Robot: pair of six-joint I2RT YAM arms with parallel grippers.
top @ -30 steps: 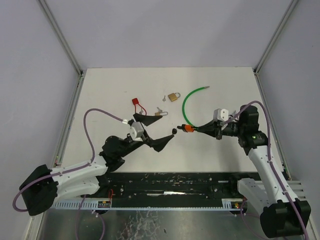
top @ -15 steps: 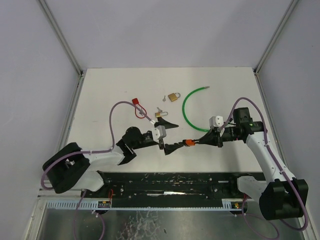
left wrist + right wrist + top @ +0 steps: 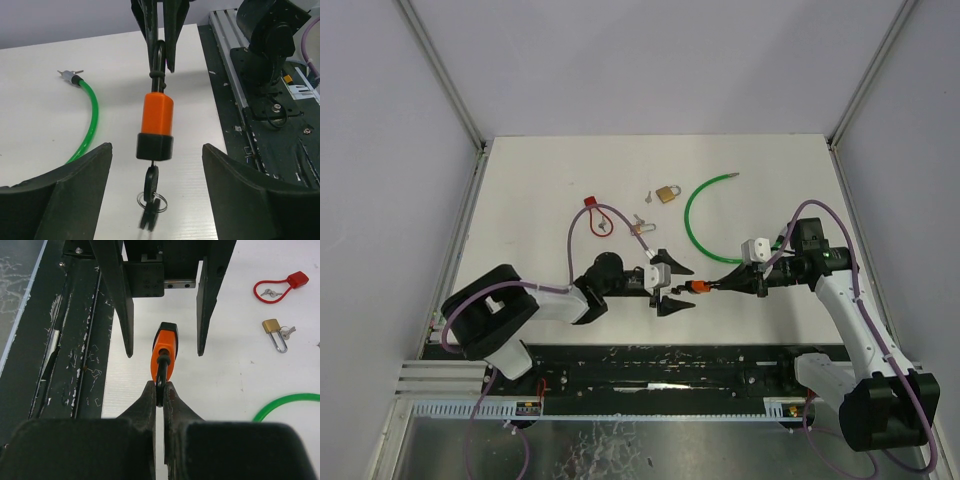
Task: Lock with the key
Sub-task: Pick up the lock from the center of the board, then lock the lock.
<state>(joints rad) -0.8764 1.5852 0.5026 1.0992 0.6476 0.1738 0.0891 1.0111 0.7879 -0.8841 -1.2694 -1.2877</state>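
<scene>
- The orange lock (image 3: 699, 286) is held over the tabletop (image 3: 540, 190), between the two arms. It now sits lower in the top view, nearer the arm bases, than a second ago.
- A dark key (image 3: 150, 197) on a ring is seen hanging from the lock's black end; it is blurred.
- The thin black loop at the lock's other end is pinched by the right fingers (image 3: 146, 402), which are pressed tight together on it, as in both earlier frames.
- The lock body is flanked by the left fingers (image 3: 65, 187), one on each side, with a gap left on both sides. They are set narrower than a second ago, when they were spread wide and stood left of the lock.
- The green cable (image 3: 692, 215) is laid in a curve on the tabletop near the lock, where it was before.
- A brass padlock (image 3: 667, 192) and a red lock (image 3: 592, 203) are lying farther back, unmoved.
</scene>
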